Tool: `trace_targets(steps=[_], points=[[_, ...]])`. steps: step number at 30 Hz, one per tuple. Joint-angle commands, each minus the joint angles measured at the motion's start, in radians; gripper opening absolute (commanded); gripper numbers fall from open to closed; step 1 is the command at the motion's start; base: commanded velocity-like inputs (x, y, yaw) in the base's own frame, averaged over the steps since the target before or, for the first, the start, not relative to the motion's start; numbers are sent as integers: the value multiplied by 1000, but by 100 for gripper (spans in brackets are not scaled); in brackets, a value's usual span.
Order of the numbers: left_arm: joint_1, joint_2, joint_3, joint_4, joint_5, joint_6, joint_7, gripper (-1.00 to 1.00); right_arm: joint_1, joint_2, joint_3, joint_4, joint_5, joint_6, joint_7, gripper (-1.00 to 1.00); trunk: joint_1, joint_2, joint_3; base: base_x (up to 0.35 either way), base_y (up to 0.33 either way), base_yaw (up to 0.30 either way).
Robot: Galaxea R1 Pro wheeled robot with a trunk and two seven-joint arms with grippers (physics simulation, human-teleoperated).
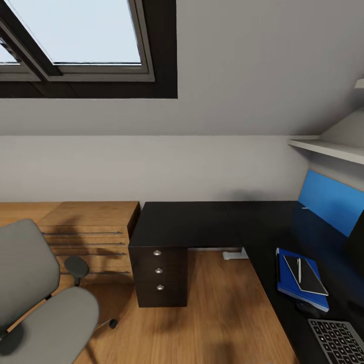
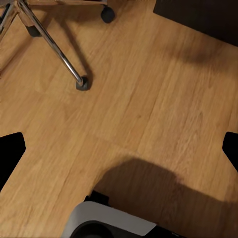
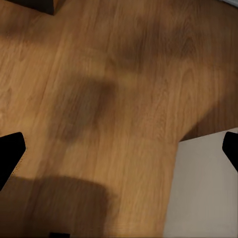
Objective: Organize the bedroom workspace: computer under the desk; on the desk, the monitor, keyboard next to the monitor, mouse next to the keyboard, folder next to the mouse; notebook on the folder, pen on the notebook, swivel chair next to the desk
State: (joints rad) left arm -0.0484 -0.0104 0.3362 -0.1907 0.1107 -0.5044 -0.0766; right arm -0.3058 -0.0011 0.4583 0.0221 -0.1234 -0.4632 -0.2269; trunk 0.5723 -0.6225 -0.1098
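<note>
— On the desk (image 1: 202, 222), what's set?
— Pen (image 1: 299, 269) on notebook (image 1: 305, 275) on folder (image 1: 298, 283), keyboard (image 1: 338, 341) near. My grippers, left (image 2: 119, 148) and right (image 3: 119, 148), hang spread, empty
— Risk?
— The chair (image 1: 35, 298) sits apart; shoving its base (image 2: 54, 47) carelessly could swing it into the drawers (image 1: 159, 270)

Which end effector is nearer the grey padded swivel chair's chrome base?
Left. The left end effector hangs open over wood floor with the chair's chrome base in its camera; the right end effector has floor beneath.
</note>
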Motion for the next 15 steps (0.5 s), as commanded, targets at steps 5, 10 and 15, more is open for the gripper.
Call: trace_targets(steps=[5,10,15], points=[[-1,4,1,0,12,-2,-9,100,5,11,8,2,-11,-8,1,100,0,-1,3,0,0,-63],[-1,7,1,0,12,-2,-9,100,7,25,9,2,-11,-9,2,100,0,-1,9,0,0,-27],[-1,7,1,0,12,-2,-9,100,8,39,9,2,-10,-9,3,100,0,-1,17,0,0,-8]])
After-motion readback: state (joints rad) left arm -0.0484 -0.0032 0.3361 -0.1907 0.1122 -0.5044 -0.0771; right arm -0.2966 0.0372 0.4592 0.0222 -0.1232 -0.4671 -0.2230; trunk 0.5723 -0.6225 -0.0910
